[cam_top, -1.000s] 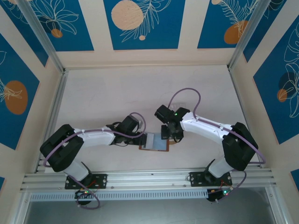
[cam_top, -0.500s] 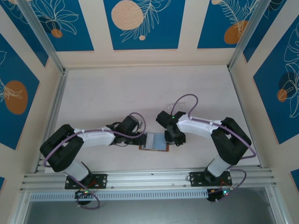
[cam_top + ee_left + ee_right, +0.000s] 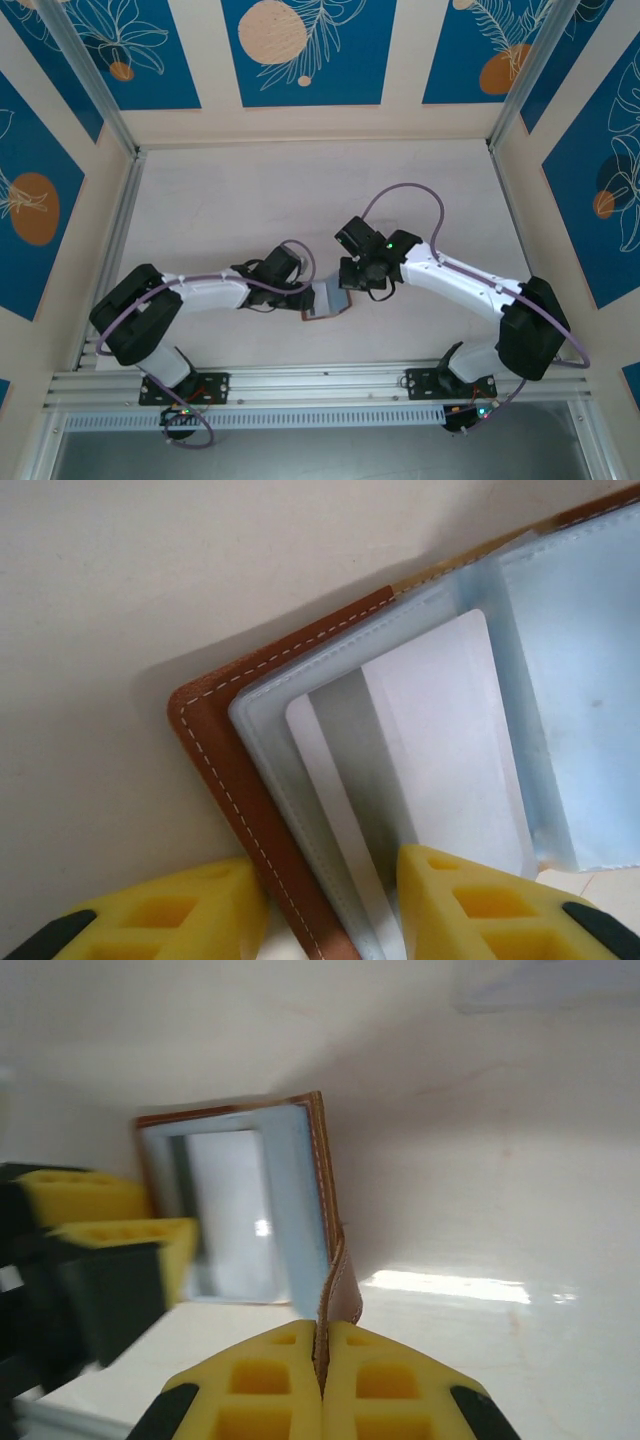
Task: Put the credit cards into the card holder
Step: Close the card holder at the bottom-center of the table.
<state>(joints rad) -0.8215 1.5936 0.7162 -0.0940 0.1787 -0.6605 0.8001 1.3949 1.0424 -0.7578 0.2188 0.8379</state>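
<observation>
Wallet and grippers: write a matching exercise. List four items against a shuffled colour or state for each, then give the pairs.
Items
1. left gripper
2. right gripper
3. card
4. wallet

States
A. brown with pale stitching
B. pinched shut on the tab
C. inside a clear sleeve
D. fingers either side of the wallet's stitched edge

Pairs: 1-D, 2-B, 3-C, 4-A
</observation>
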